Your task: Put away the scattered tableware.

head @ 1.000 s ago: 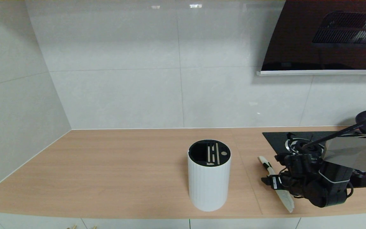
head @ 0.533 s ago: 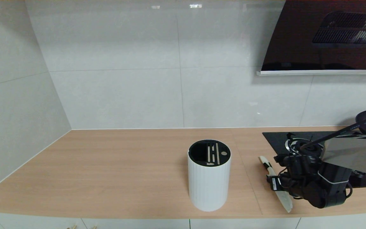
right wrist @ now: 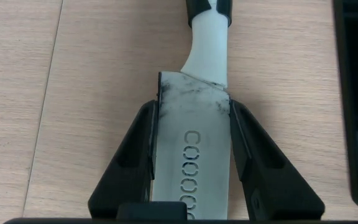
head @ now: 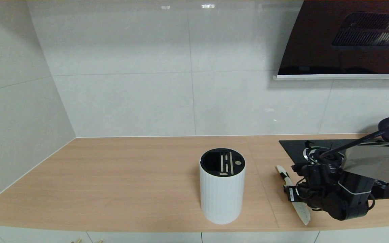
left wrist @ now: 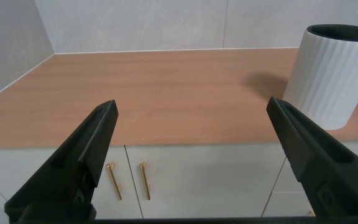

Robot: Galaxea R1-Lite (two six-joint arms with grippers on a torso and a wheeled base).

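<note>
A white-bladed knife [head: 301, 211] with a white and black handle lies flat on the wooden counter [head: 113, 175], to the right of a white ribbed holder [head: 222, 192] with a black slotted top. My right gripper [head: 291, 195] sits low over the blade. In the right wrist view its two fingers press against both edges of the knife [right wrist: 194, 149] just below the handle, so the right gripper [right wrist: 194, 111] is shut on it. My left gripper [left wrist: 191, 107] hangs open in front of the counter edge, left of the holder [left wrist: 331, 74], holding nothing.
A black cooktop [head: 299, 145] lies just behind the right arm, with a dark range hood [head: 343, 40] above it. Tiled walls close the back and left. White cabinet doors with gold handles [left wrist: 145, 180] sit below the counter. Bare wood stretches left of the holder.
The right gripper has closed on the blade. The knife's tip has swung a little to the left. The holder has stayed put.
</note>
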